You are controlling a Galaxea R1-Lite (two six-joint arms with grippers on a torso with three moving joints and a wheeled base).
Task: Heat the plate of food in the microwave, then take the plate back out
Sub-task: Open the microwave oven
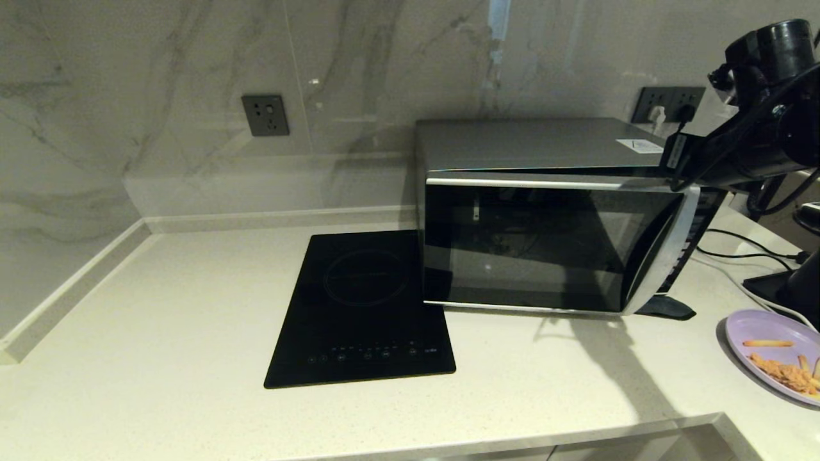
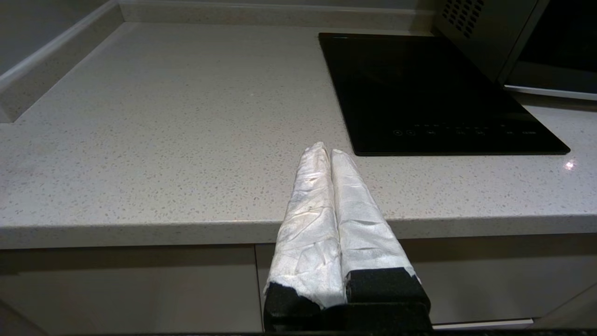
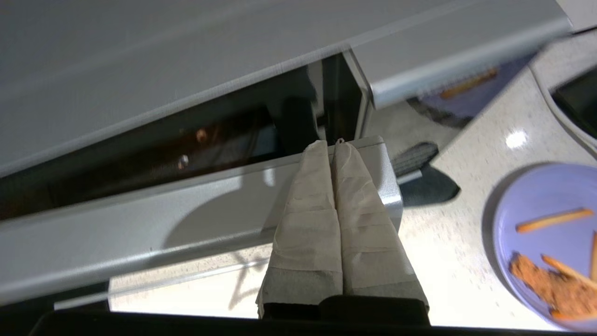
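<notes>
Right pincer (image 3: 332, 145), tips pressed together, touches the top edge of the microwave (image 3: 186, 224) door; plate (image 3: 536, 224) lies beside it. Left pincer (image 2: 326, 150), likewise closed, hangs over the worktop (image 2: 163, 140) edge.

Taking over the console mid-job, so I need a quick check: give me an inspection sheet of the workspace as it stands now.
Surface: pale speckled counter, no spills seen.
Job's things: microwave, door ajar at the handle side; plate with fries and a breaded piece on the counter to the microwave's right.
Clutter: black hob left of the microwave.
Grippers: right claw shut, tips at the door's top edge by the handle; left claw shut, parked over the counter's front edge.
Cables: black leads on the counter right of the microwave.
Surroundings: marble wall, sockets behind.
</notes>
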